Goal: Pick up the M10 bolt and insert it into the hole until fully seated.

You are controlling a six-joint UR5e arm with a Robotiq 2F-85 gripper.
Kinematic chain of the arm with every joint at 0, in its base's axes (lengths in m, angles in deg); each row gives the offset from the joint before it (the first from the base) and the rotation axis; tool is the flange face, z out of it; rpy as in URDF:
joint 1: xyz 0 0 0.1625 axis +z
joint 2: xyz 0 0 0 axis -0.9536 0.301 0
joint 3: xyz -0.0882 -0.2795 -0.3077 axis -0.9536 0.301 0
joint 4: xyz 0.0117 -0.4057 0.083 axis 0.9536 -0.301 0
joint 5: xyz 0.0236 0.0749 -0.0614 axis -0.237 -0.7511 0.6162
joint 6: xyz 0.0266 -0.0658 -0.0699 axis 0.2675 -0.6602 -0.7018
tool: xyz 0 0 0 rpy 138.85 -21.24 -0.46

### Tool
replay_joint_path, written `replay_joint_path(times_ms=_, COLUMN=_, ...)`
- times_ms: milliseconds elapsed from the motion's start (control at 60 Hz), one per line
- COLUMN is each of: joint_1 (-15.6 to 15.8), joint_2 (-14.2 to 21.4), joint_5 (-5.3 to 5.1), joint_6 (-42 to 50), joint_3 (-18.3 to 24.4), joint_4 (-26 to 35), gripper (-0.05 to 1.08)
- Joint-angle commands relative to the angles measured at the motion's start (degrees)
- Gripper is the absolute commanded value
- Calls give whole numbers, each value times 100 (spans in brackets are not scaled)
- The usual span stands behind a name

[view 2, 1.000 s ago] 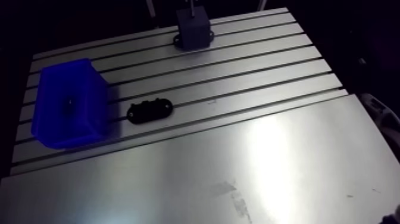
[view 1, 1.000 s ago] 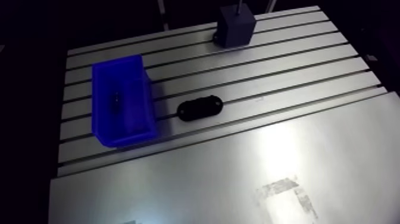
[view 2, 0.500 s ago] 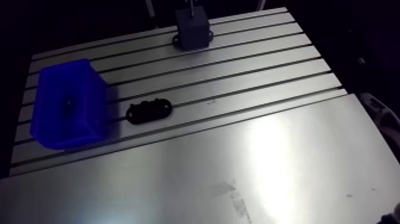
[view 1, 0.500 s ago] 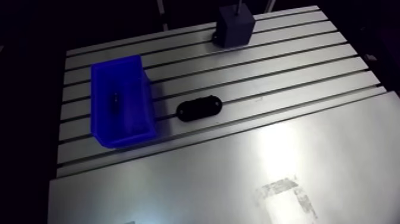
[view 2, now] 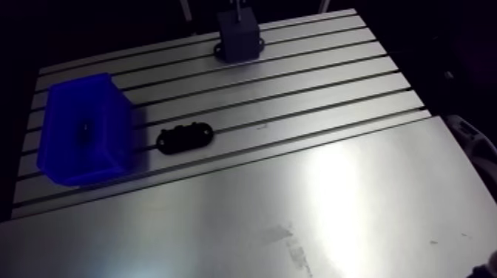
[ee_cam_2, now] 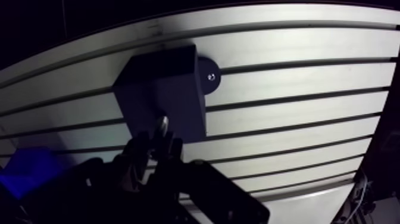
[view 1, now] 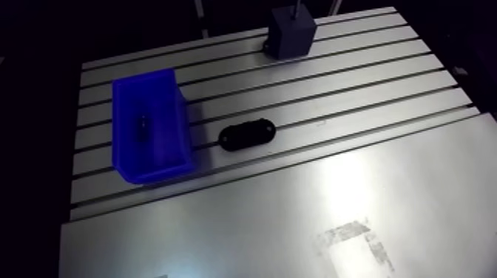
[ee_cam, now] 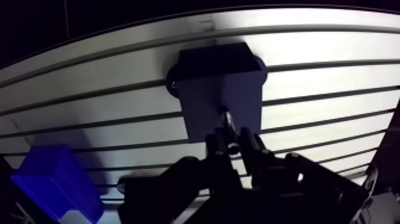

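In the wrist view my gripper [ee_cam: 233, 142] is shut on the M10 bolt [ee_cam: 227, 119]. The bolt's shiny shank sticks out ahead of the fingertips. It points at the top face of the dark grey block [ee_cam: 220, 89], and its tip is over or against that face. I cannot make out the hole itself under the bolt. In the arm view the same grey block [view 1: 292, 33] stands at the far edge of the slotted table [view 1: 384, 81], with a thin rod [view 1: 294, 6] coming down onto its top.
A blue bin [view 1: 148, 137] sits at the left of the table with a small dark part [view 1: 142, 122] inside. A black oval piece [view 1: 248, 135] lies just right of the bin. A smooth metal plate [view 1: 296, 214] covers the near half.
The arm view has shifted very slightly. The block, bin and black piece lie as before.
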Motion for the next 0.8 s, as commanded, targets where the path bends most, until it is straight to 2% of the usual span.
replay_joint_path(times_ms=17, joint_1=4, joint_2=-2, joint_5=0, joint_6=12, joint_3=-1, joint_4=-1, gripper=108)
replay_joint_path(times_ms=800, joint_1=13, joint_2=-2, joint_5=0, joint_6=11, joint_3=17, joint_4=-1, gripper=108)
